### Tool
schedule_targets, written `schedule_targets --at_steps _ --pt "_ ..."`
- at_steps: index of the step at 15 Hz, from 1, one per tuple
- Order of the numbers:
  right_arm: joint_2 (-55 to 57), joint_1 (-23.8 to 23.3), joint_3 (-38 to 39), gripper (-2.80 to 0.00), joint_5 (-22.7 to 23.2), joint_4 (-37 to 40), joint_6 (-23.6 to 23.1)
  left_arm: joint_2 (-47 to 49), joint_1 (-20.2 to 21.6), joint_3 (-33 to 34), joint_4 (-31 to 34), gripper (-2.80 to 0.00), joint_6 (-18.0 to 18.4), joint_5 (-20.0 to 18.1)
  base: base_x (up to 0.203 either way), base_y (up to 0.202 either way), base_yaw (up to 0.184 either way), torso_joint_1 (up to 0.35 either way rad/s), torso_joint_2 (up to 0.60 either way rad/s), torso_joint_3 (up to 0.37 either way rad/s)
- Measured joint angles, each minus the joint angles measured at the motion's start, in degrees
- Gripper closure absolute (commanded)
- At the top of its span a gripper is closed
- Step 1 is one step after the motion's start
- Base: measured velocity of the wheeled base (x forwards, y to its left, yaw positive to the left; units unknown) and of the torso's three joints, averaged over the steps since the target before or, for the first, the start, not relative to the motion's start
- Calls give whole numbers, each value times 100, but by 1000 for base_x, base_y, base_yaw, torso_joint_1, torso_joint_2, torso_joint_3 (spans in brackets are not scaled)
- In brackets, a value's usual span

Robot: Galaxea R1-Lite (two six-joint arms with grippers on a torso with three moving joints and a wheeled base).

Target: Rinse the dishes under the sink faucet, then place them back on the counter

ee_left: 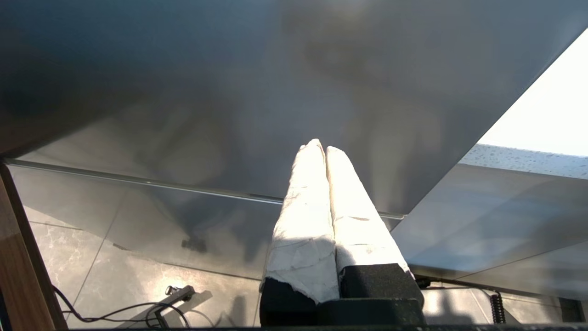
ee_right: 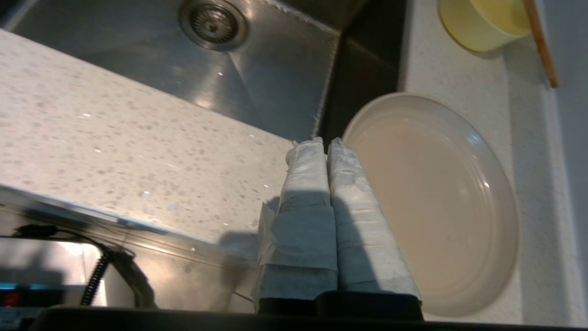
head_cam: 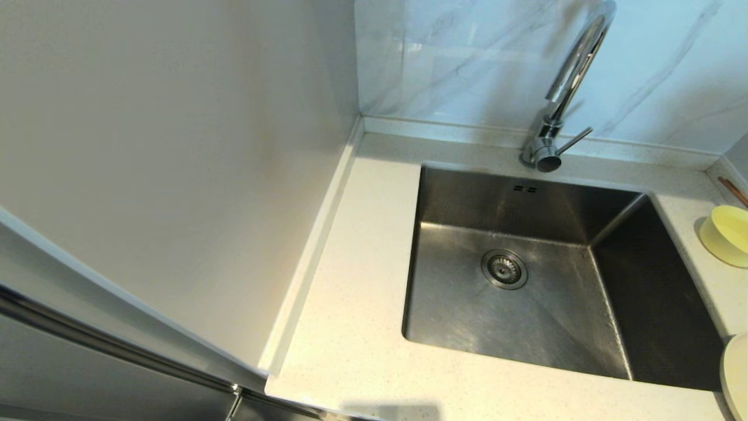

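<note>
A chrome gooseneck faucet (head_cam: 564, 93) stands behind the steel sink (head_cam: 543, 292) with no water running. On the counter (head_cam: 350, 280) right of the sink sit a pale-yellow bowl (head_cam: 727, 234), brown chopsticks (head_cam: 733, 192) behind it, and the edge of a cream plate (head_cam: 735, 374). The right wrist view shows the plate (ee_right: 436, 202), the bowl (ee_right: 482, 20) and the chopsticks (ee_right: 542, 46). My right gripper (ee_right: 326, 142) is shut and empty, over the counter edge beside the plate. My left gripper (ee_left: 320, 146) is shut and empty, down by a grey cabinet front. Neither arm appears in the head view.
A tall pale panel (head_cam: 175, 175) rises left of the counter. Grey-veined marble tiles (head_cam: 479, 58) back the sink. A drain strainer (head_cam: 504, 269) sits in the sink floor. Cables (ee_left: 124, 312) lie on the tiled floor below the left gripper.
</note>
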Motion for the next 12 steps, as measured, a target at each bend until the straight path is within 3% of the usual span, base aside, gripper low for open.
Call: schedule_targets --at_steps 3,7,12 --pt "-38 -16 50 0 230 -214 152 0 0 0 0 0 0 0 0 0 0 0 0 0" --pt "40 -413 59 0 916 -106 460 0 -2 0 0 0 0 3 0 0 0 0 0 0" --pt "61 -316 59 0 1028 199 626 0 0 0 -2 0 0 1 0 0 0 0 0 0"
